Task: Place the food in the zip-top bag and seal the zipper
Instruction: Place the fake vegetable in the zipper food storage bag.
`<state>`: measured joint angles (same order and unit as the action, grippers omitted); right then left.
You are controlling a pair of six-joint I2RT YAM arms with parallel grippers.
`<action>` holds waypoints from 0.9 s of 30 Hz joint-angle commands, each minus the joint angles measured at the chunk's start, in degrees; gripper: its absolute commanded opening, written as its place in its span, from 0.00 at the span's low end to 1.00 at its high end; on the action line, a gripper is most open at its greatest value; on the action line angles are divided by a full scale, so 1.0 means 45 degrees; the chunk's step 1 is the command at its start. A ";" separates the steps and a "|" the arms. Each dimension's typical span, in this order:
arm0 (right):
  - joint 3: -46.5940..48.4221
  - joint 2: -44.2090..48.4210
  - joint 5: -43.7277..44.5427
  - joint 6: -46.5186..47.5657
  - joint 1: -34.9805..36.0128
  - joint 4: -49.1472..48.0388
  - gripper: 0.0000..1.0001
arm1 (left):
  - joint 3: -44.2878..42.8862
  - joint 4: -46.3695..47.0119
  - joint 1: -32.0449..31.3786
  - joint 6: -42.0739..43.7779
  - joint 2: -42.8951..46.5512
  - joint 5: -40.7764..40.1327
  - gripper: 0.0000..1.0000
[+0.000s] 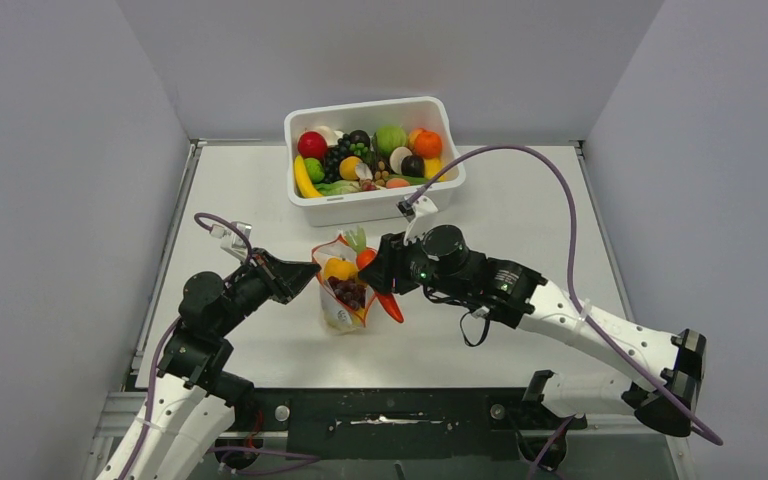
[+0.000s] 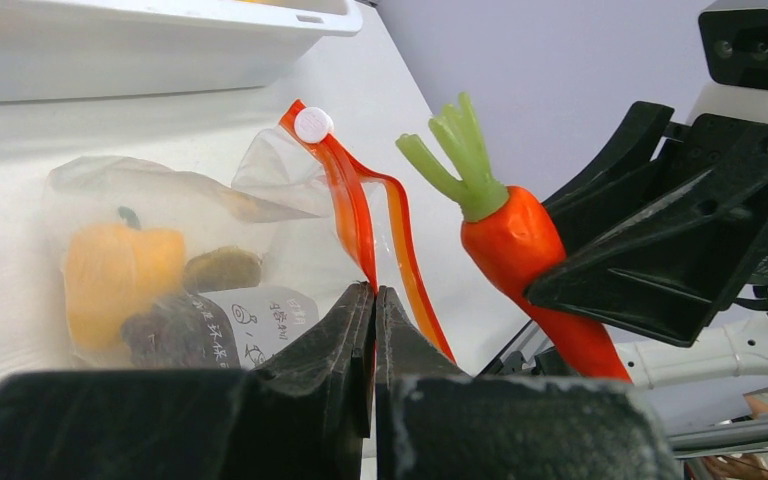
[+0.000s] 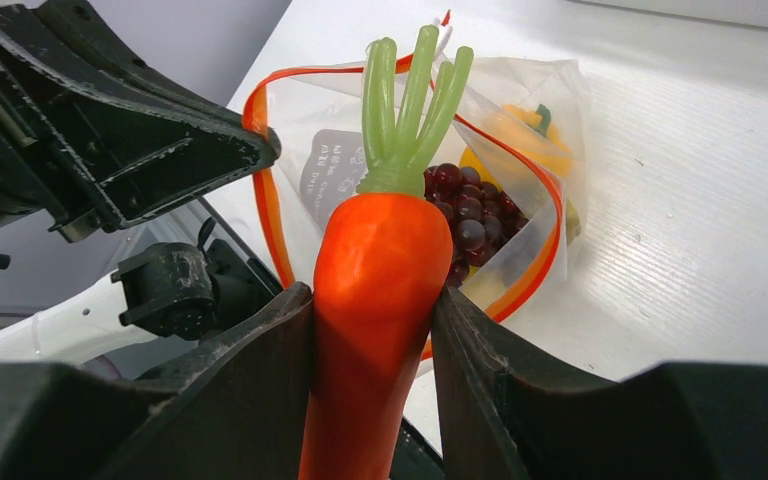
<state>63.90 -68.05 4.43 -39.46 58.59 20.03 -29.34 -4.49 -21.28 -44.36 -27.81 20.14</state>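
The clear zip-top bag (image 1: pixel 345 300) stands open mid-table; it also shows in the left wrist view (image 2: pixel 160 260) and the right wrist view (image 3: pixel 520 130). Inside lie an orange-yellow pepper (image 2: pixel 120 270) and dark purple grapes (image 3: pixel 465 215). My left gripper (image 1: pixel 310 272) is shut on the bag's orange-red zipper strip (image 2: pixel 355 215) and holds the mouth open. My right gripper (image 1: pixel 378 272) is shut on an orange toy carrot (image 3: pixel 380 290) with a green top (image 2: pixel 460 150), held just beside the bag's mouth, green end towards it.
A white tub (image 1: pixel 375 200) full of toy fruit and vegetables stands behind the bag at the table's far side. Grey walls close in on the left, right and back. A black rail runs along the near edge.
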 commanded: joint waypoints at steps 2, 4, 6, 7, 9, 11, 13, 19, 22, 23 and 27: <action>0.0226 0.0360 -0.0800 0.0069 0.0084 -0.0387 0.30 | -0.0471 0.0862 -0.0037 0.0209 0.0092 0.0083 0.00; 0.0315 0.0123 -0.1089 -0.0001 0.0087 -0.0360 0.30 | -0.0457 0.0861 -0.0041 0.0209 0.0106 0.0140 0.00; 0.0429 -0.0213 -0.1470 -0.0001 0.0079 -0.0323 0.30 | -0.0435 0.0846 -0.0036 0.0191 0.0106 0.0189 0.00; 0.0520 -0.0376 -0.1613 0.0000 0.0095 -0.0244 0.30 | -0.0433 0.0842 -0.0047 0.0182 0.0106 0.0223 0.00; 0.0748 -0.0810 -0.1831 0.0005 0.0086 0.0000 0.30 | -0.0447 0.0860 -0.0037 0.0170 0.0116 0.0277 0.00; 0.1059 -0.1177 -0.1823 0.0060 0.0093 0.0382 0.31 | -0.0442 0.0890 -0.0049 0.0170 0.0107 0.0325 0.00; 0.1426 -0.1546 -0.1734 0.0095 0.0077 0.0763 0.32 | -0.0431 0.0926 -0.0037 0.0169 0.0088 0.0439 0.00; 0.2303 -0.2203 -0.1363 0.0035 0.0080 0.0984 0.31 | -0.0357 0.1076 -0.0037 0.0165 0.0052 0.0955 0.00; 0.2623 -0.2451 -0.1082 -0.0056 0.0086 0.0883 0.31 | -0.0320 0.1122 -0.0037 0.0189 0.0031 0.1250 0.00; 0.2725 -0.2555 -0.0964 -0.0085 0.0076 0.0881 0.31 | -0.0301 0.1175 -0.0037 0.0165 0.0016 0.1352 0.00; 0.2880 -0.2910 -0.0344 -0.0221 0.0064 0.0841 0.31 | -0.0119 0.1596 -0.0038 -0.0042 -0.0007 0.1792 0.00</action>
<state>73.95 -80.18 -0.80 -39.64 58.59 26.02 -29.32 -4.14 -21.28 -44.34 -28.16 24.47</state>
